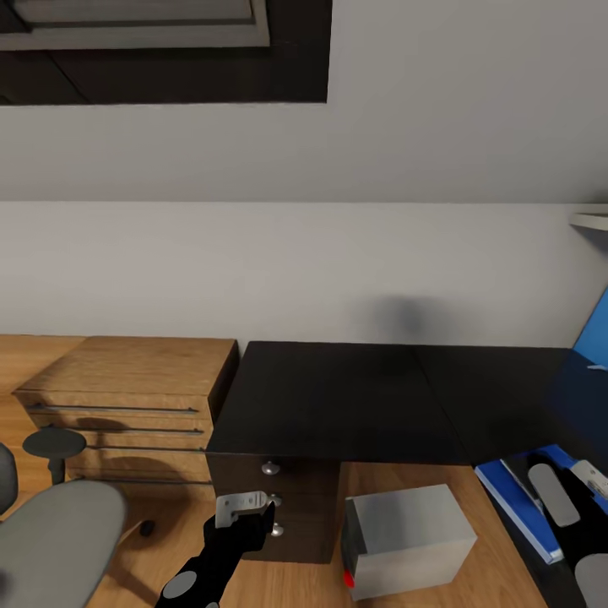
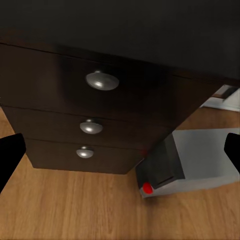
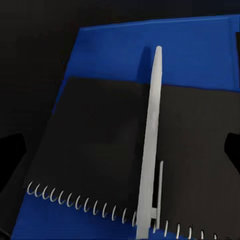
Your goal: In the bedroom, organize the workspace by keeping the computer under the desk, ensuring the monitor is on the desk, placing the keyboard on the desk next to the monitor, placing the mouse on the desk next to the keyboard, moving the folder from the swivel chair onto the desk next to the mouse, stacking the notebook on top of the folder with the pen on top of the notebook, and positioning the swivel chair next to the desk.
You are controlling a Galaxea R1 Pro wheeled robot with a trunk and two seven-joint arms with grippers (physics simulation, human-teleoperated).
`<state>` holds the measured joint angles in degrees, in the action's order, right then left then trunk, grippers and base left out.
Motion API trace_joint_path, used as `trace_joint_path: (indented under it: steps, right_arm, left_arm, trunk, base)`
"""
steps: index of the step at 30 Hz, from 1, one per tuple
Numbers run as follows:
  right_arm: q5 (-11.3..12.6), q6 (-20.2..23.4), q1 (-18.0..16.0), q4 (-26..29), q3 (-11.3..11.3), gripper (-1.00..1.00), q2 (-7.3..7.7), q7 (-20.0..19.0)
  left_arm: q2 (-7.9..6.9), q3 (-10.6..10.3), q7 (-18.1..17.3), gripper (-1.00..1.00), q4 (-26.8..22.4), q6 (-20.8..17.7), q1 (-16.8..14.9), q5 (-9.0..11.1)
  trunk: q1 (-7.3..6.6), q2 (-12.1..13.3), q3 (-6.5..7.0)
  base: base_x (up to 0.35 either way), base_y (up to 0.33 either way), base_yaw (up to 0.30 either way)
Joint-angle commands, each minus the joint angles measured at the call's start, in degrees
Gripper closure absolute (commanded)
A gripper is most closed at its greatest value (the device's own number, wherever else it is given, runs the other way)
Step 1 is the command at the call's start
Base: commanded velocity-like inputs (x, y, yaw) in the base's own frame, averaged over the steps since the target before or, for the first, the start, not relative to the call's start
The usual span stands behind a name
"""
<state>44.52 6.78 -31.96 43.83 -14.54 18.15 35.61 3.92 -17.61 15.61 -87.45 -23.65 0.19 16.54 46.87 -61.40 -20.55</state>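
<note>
Three silver knobs (image 2: 101,80) run down the dark drawer unit (image 1: 274,498) under the glossy black desk (image 1: 338,397), and the left gripper (image 2: 120,152) hangs in front of them with its black fingers (image 2: 10,157) spread wide and nothing between them. From the head camera that gripper (image 1: 245,507) sits at about 6 o'clock, the light grey computer (image 1: 409,540) just beside the drawers at 5 o'clock, standing on the wood floor under the desk, red dot at its lower front. A grey swivel chair (image 1: 51,540) pokes in at 8 o'clock, with a light wooden dresser (image 1: 127,405) behind it. Over at 4 o'clock the blue folder (image 1: 515,498) lies on the desk. Looking along the right gripper (image 3: 120,150), its fingers are also parted and empty above the dark notebook (image 3: 95,145), which lies on the folder (image 3: 165,50), the white pen (image 3: 152,135) resting along the notebook's cover.
</note>
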Motion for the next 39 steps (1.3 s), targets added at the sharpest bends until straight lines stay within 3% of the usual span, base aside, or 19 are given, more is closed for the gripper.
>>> trace_joint_path:
  steps: [1,6,10,14,15,17,24,30,39]
  right_arm:
    - [0.16,0.4,0.0,1.14,-0.03,-1.0,-0.09,0.32]
    - [-0.5,0.62,0.16,5.93,0.08,-1.0,-1.54,0.54]
    - [-2.93,0.92,0.26,9.02,1.08,-1.0,-3.58,0.72]
    - [-8.13,1.82,0.36,11.43,3.14,-1.0,-7.07,0.8]
    - [-12.5,2.26,0.39,12.19,4.01,-1.0,-10.07,0.79]
    - [-15.4,2.44,0.43,12.36,4.47,-1.0,-12.48,0.78]
    - [-21.15,2.71,0.83,12.28,7.23,-1.0,-18.29,0.72]
    - [-22.57,2.78,1.65,12.19,11.56,-1.0,-20.28,0.63]
    - [-23.07,2.53,2.32,9.66,17.98,-1.0,-20.97,0.27]
  left_arm:
    - [0.0,-0.06,0.48,-1.0,-0.1,-0.17,-0.01,0.6]
    - [0.01,-0.06,0.51,-1.0,-0.09,-0.17,-0.01,0.6]
    - [-0.01,-0.06,0.54,-1.0,-0.09,-0.17,0.01,0.6]
    - [-0.04,-0.06,0.49,-1.0,-0.06,-0.17,-0.01,0.6]
    - [-0.08,-0.01,0.48,-1.0,0.04,-0.18,-0.01,0.65]
    - [-0.11,0.03,0.48,-1.0,0.15,-0.18,-0.01,0.67]
    - [-0.13,0.1,0.47,-1.0,0.24,-0.17,-0.01,0.61]
    - [-0.14,0.19,0.47,-1.0,0.26,-0.17,-0.01,0.6]
    - [-0.14,0.48,0.49,-1.0,0.78,-0.17,-0.01,0.6]
  trunk:
    - [-0.22,0.38,0.13]
    - [-0.66,1.18,0.48]
    - [-0.66,1.18,0.48]
    - [-0.66,1.18,0.48]
    - [-0.66,1.18,0.48]
    - [-0.66,1.18,0.48]
    - [-0.66,1.18,0.48]
    - [-0.66,1.18,0.48]
    - [-0.66,1.18,0.48]
  base:
    - [0.0,0.0,0.0]
    - [0.0,0.0,0.0]
    - [0.0,0.0,0.0]
    - [0.0,0.0,0.0]
    - [0.0,0.0,0.0]
    - [0.0,0.0,0.0]
    - [-0.041,0.0,0.0]
    - [-0.246,0.022,0.0]
    - [-0.315,0.066,0.0]
